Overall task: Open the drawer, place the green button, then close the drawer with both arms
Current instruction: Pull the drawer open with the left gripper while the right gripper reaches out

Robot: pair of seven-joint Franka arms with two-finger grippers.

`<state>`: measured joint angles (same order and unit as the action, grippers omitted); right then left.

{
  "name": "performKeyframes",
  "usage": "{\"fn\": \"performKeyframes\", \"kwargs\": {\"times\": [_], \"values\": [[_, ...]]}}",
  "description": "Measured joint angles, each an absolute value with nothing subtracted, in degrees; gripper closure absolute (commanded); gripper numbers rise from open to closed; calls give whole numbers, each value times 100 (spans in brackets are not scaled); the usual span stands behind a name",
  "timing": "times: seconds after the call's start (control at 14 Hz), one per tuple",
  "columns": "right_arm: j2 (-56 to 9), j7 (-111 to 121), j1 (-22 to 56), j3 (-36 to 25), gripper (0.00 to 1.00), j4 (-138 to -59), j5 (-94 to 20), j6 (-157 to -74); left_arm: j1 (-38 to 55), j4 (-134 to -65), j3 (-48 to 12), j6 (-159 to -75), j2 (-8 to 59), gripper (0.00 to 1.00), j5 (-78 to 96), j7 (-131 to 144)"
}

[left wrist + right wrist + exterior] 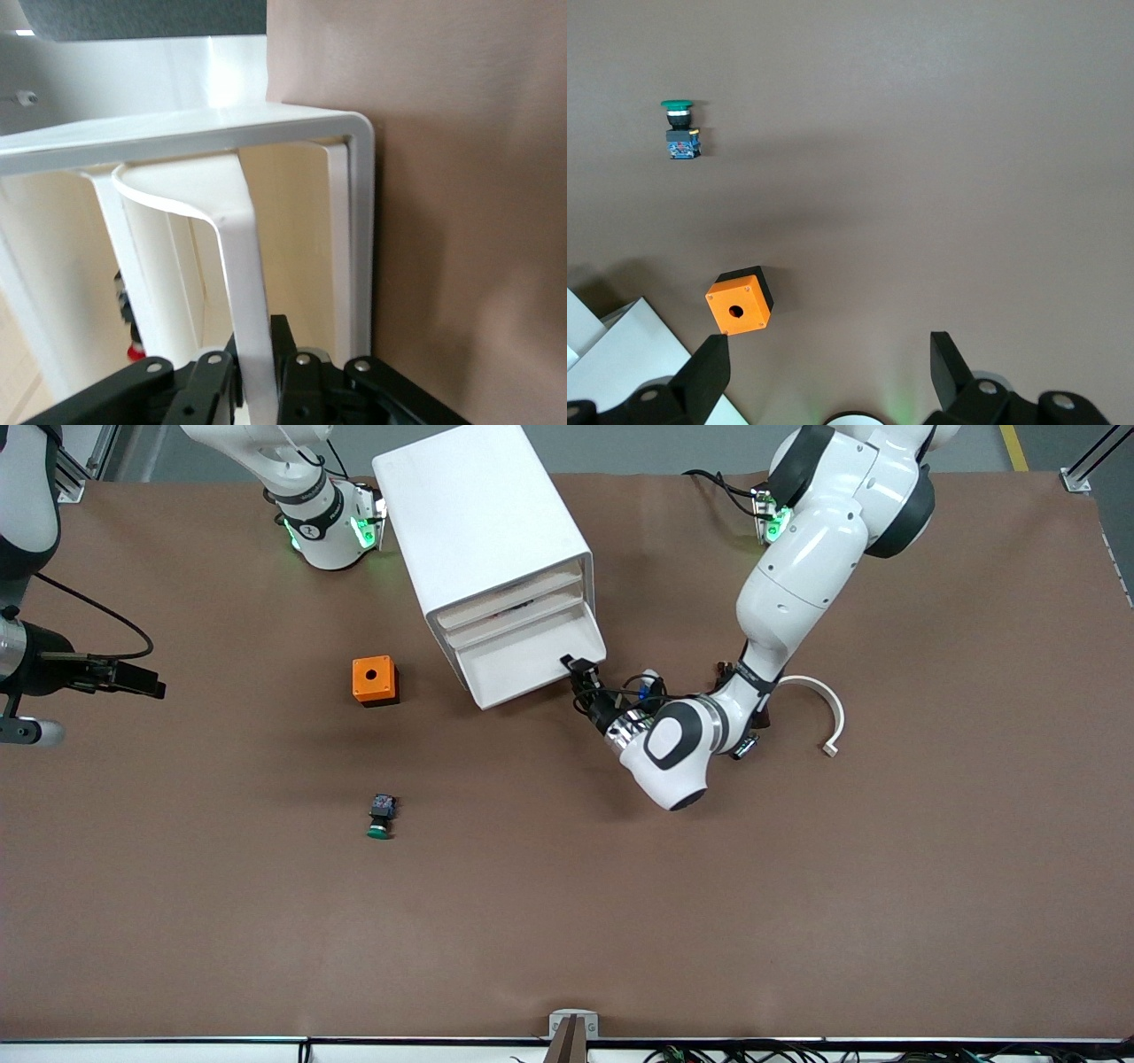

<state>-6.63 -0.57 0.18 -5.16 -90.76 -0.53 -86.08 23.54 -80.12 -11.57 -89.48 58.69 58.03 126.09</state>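
brown table (797,886); left gripper (576,671) clamped on drawer (532,662) front.

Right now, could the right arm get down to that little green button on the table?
Probably yes. The right gripper hangs open above the table, and the button lies alone on bare table, nothing on or against it.

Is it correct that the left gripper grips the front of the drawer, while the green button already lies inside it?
Not quite. The left gripper does grip the drawer front, but the front view shows the button lying on the table, nearer to the camera than the orange cube.
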Motion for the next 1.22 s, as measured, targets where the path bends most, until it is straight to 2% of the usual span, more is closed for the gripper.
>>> {"fn": "performKeyframes", "kwargs": {"times": [0.29, 0.43, 0.64, 0.79, 0.93, 1.22], "values": [[-736, -64, 8, -517, 0, -9075, -62, -8714, 2088, -7931, -1151, -9041, 5881, 84, 5803, 12606], [-803, -64, 2, -515, 0, -9075, -76, -8815, 2068, -7909, -1150, -9080, 5889, 76, 5803, 12605], [-948, -64, 3, -498, 0, -9142, -184, -9140, 2070, -7889, -1150, -9130, 5892, 28, 5803, 12336], [-1040, -64, 3, -495, 0, -9302, -329, -9447, 2047, -7824, -1143, -9198, 5895, 13, 5804, 11675], [-1129, -62, 28, -460, 0, -9472, -360, -9805, 1945, -7630, -1140, -9217, 5895, 7, 5806, 10889], [-1375, -71, 294, -412, 0, -9589, -406, -10291, 1649, -7223, -1103, -9215, 5865, 6, 5807, 9273]]}}
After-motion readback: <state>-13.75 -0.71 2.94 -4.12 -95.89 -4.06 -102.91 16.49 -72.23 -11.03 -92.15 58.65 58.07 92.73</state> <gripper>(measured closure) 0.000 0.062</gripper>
